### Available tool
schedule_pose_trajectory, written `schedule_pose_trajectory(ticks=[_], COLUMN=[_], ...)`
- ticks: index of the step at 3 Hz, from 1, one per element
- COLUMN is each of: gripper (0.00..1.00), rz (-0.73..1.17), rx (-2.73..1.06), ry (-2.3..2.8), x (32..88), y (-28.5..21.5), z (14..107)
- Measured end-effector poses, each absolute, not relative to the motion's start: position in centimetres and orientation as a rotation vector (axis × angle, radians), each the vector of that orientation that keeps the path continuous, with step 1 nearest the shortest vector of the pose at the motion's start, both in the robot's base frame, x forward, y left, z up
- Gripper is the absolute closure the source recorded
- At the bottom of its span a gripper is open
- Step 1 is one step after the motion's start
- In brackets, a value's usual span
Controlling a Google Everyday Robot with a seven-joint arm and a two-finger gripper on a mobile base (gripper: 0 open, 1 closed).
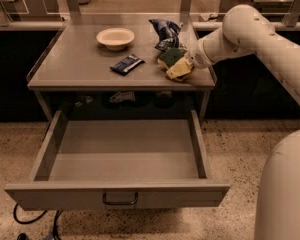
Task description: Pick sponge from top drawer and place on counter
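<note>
Nearly done: the top drawer [125,149] lies empty, our gripper [183,69] holds the sponge [170,58] at the counter [75,64], jaws seemingly clamped on it; we must release.

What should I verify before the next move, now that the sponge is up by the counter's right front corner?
1. Sponge out of the top drawer: ok; it is up at the counter.
2. Sponge lying flat on the counter: cannot tell; it looks tilted against the gripper.
3. Gripper position: ok; over the counter's right front corner, at the sponge.
4. Grip released: cannot tell.
5. Edge margin: not ok; the sponge is close to the counter's front edge.
6. Neighbours: snack packet and bowl apart to the left, ok; crumpled blue bag just behind the sponge, contact cannot tell.
</note>
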State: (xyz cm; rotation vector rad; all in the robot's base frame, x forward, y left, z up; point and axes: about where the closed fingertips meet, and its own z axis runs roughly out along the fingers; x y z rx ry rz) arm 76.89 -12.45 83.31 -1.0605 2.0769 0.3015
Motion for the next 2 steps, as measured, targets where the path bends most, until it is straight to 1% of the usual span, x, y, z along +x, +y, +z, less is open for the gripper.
schedule_pose_trajectory(ticks=[1,2], gripper=[0.81,0.58], rz=[0.303,0.303], rx=[-1.060,-1.060], ry=[2.079,2.079], x=[76.84,76.84], y=[-12.51,-12.51], z=[83.15,83.15])
